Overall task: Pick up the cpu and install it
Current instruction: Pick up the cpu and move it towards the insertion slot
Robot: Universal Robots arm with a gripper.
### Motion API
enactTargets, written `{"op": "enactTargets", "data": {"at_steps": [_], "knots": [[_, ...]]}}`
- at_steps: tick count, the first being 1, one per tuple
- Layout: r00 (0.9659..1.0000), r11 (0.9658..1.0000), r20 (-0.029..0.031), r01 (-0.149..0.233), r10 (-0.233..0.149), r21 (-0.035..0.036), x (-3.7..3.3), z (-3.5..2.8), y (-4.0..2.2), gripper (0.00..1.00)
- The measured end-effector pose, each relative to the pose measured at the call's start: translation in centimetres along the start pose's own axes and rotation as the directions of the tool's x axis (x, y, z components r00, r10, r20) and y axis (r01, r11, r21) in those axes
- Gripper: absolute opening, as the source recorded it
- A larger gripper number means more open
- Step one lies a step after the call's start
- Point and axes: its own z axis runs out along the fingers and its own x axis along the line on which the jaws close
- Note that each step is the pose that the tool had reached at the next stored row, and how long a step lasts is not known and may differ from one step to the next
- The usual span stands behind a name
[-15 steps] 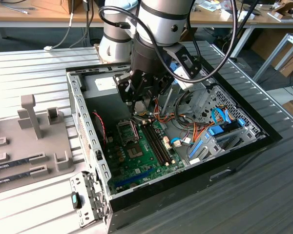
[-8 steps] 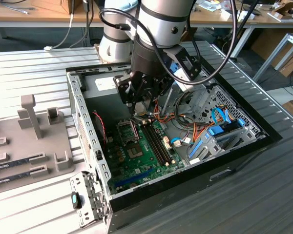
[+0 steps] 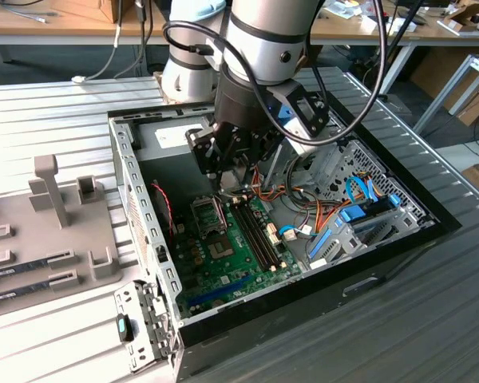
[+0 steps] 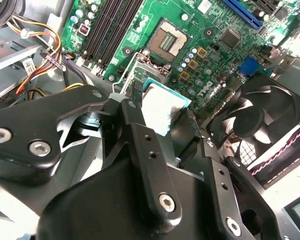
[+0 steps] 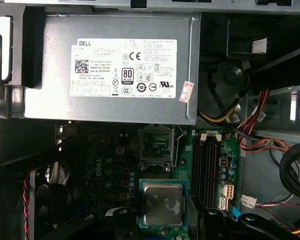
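Cpu pinched at its edges by gripper fingers, near socket; likely light, stiff, fragile, best held edgewise.

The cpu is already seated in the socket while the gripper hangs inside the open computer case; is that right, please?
Not quite: the cpu is not seated. The gripper holds it clear of the socket, which lies empty, as the second wrist view shows. The rest is right.

Cpu: small flat square, silvery top with pale smears, thin green rim. Sat face up, clamped between the fingers of the tool, near the open socket, not in it.
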Motion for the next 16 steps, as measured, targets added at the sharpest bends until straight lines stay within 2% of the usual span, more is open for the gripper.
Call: {"op": "enactTargets", "data": {"at_steps": [16], "knots": [[1.0000, 1.0000, 0.0000, 0.000, 0.000, 0.0000, 0.01, 0.55, -0.38, 0.47]]}}
